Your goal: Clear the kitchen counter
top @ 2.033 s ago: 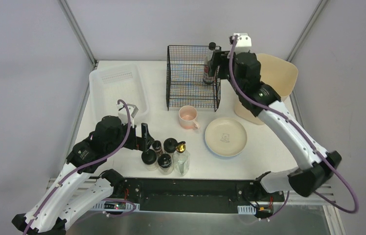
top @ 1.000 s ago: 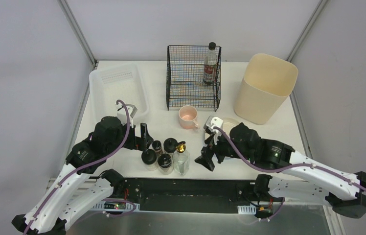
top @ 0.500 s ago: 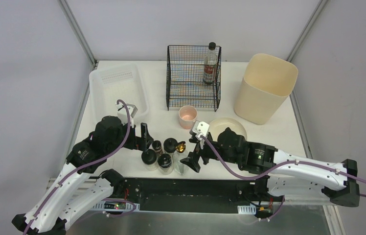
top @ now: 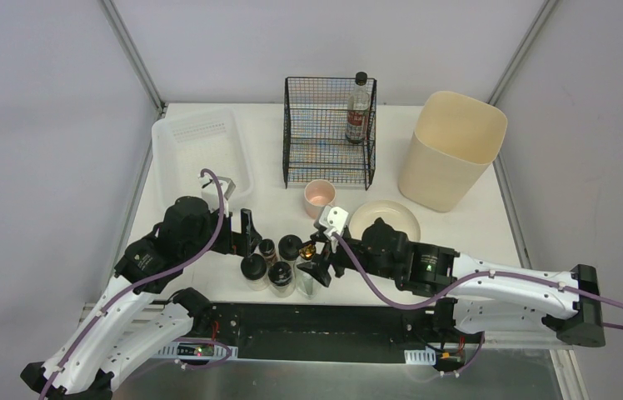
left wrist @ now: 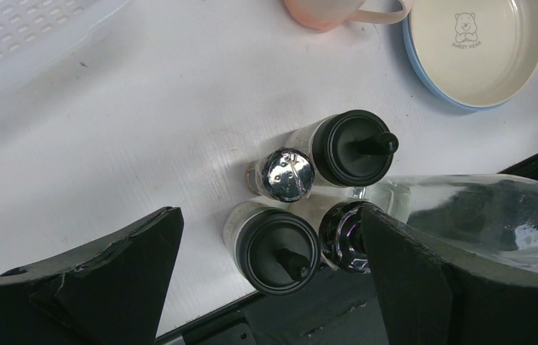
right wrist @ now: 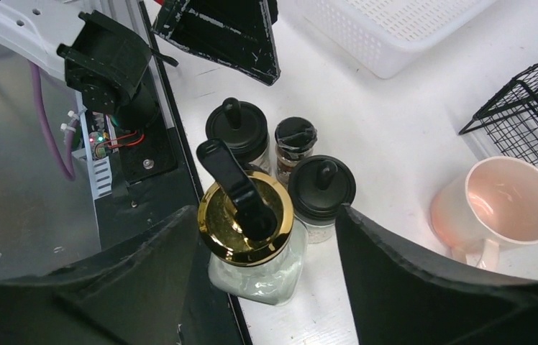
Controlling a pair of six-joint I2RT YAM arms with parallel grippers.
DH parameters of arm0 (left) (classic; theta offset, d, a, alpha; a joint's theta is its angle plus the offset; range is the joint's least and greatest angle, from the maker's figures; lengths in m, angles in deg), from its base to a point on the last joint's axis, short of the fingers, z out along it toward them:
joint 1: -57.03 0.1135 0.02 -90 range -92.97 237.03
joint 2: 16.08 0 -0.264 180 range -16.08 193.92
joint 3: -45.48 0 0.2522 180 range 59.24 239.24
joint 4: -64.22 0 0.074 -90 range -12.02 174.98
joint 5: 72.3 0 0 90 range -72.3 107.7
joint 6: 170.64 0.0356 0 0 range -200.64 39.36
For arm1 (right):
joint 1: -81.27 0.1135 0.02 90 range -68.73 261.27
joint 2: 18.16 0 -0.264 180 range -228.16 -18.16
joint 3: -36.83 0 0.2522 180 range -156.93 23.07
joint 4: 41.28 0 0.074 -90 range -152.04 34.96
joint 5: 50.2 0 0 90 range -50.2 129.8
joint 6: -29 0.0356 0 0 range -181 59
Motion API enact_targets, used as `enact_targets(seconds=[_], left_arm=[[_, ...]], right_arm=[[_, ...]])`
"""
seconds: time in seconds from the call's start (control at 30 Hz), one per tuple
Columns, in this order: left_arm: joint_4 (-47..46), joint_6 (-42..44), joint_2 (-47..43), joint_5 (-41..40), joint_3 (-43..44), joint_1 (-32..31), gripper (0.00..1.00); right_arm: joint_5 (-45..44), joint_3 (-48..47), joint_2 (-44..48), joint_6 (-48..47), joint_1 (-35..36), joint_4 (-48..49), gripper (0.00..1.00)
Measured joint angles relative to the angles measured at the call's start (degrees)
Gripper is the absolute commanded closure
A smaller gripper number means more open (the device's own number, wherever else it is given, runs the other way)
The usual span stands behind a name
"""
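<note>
Black right pincer (right wrist: 266, 215) straddles gold-capped bottle (right wrist: 252, 277), arm stretched low.

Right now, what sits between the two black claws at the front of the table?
Seen from the top view, a cluster of small dark-lidded jars stands between the left gripper and the right gripper, whose jaws flank a gold-capped bottle.

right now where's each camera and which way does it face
top external: above and behind the bases, looking down on the counter; both arms show
left wrist: on the left gripper, facing down at the jars; its open fingers frame them
right wrist: on the right gripper, facing down at the gold-capped bottle between its fingers
shared: both wrist views show the jars and pink cup
</note>
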Motion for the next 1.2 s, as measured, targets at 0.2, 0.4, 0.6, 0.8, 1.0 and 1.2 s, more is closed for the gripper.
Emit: enact_targets(seconds=[0.2,0.4,0.6,0.8,1.0,1.2], left_arm=[[0.0,0.0,0.2,0.0,0.0,0.0,0.00],[0.0,0.0,0.4,0.0,0.0,0.0,0.00],[0.0,0.0,0.4,0.0,0.0,0.0,0.00],[0.0,0.0,0.4,0.0,0.0,0.0,0.00],[0.0,0.0,0.4,0.0,0.0,0.0,0.00],[0.0,0.0,0.4,0.0,0.0,0.0,0.00]], right_arm=[[-0.3,0.2,-0.3,-0.1,0.1,0.2,0.45],[-0.2,0.3,-0.4,-0.1,0.2,0.3,0.69],[-0.3,0.7,-0.5,-0.3,0.6,0.9,0.90],[-0.6,0.7,0.2,-0.3,1.0,0.1,1.00],[-0.6,1.5,4.0,-0.3,1.3,-3.4,1.00],[-0.7,0.6,8.1,-0.6,1.3,-7.2,1.00]])
